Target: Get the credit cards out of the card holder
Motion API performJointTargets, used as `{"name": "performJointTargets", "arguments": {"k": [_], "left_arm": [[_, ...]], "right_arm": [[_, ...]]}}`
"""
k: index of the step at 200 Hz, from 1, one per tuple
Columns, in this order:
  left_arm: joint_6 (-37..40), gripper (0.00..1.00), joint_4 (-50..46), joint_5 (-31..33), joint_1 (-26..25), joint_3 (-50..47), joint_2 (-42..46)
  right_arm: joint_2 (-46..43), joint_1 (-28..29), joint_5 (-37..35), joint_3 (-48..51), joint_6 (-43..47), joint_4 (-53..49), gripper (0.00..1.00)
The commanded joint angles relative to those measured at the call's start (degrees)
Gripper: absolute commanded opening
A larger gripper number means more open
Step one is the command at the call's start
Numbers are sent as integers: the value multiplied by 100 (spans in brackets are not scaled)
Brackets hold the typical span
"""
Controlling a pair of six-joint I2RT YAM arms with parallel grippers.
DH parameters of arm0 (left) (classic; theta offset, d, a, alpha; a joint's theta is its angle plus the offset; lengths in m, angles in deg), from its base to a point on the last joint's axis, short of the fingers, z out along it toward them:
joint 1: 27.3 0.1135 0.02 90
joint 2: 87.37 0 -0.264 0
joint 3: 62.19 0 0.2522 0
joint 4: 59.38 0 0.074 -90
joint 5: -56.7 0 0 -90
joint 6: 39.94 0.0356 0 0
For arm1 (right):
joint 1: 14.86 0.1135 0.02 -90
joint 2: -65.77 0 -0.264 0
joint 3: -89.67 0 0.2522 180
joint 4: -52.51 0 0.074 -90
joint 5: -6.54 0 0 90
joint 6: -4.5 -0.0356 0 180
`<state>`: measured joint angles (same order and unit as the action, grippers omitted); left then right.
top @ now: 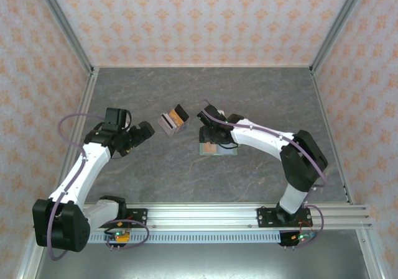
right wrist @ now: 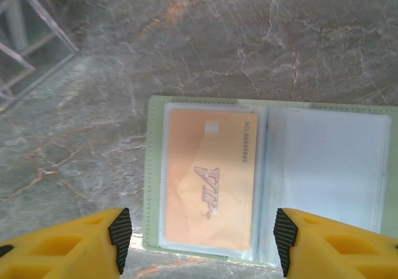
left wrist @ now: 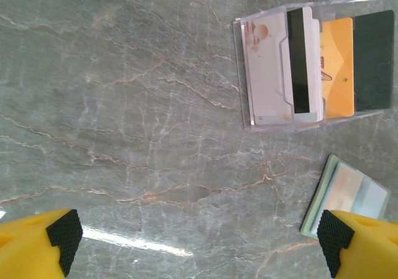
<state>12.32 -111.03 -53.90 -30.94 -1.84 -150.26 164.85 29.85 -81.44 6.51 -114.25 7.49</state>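
The flat sage-green two-panel card holder point(right wrist: 263, 167) lies spread open on the grey marble-patterned table point(right wrist: 217, 36), just ahead of and below my right pincer point(right wrist: 202, 242). Its left clear pocket holds a golden-orange plastic card point(right wrist: 210, 176) stamped with slanted lettering. Its right pocket looks pale and whitish, and I cannot tell whether a card sits inside. My right pincer's jaws stand well apart and hold nothing. Their black pads point(right wrist: 120, 238) hang on either side of the near edge of the golden card's panel, not touching it as far as I can see. From above, the holder point(top: 216, 148) sits near the middle of the table with my right pincer point(top: 209, 132) over its far side. A clear acrylic stand point(left wrist: 311, 68) with several upright cards is just beyond the holder point(left wrist: 316, 198). My left pincer point(left wrist: 199, 237) hovers wide open and empty above bare table, the holder well off to its right.
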Motion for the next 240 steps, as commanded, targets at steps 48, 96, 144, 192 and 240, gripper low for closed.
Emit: {"name": "performJointTargets", "arguments": {"k": [48, 96, 144, 192, 240], "left_arm": [[-365, 100, 587, -139, -495, -11, -486], [-686, 100, 1096, -5, -1076, 63, -823], [-967, 100, 1739, -34, -1605, -47, -1198], [-1182, 100, 2141, 56, -2187, 40, -1698], [-1259, 100, 2440, -66, -2624, 394, -2346]], "right_arm": [[503, -128, -132, 32, -75, -293, 61], [528, -286, -53, 249, -44, -246, 57], [672, -375, -9, 317, -40, -211, 54], [770, -432, -18, 531, -33, -149, 46], [719, -551, 155, 809, -131, 74, 39]]}}
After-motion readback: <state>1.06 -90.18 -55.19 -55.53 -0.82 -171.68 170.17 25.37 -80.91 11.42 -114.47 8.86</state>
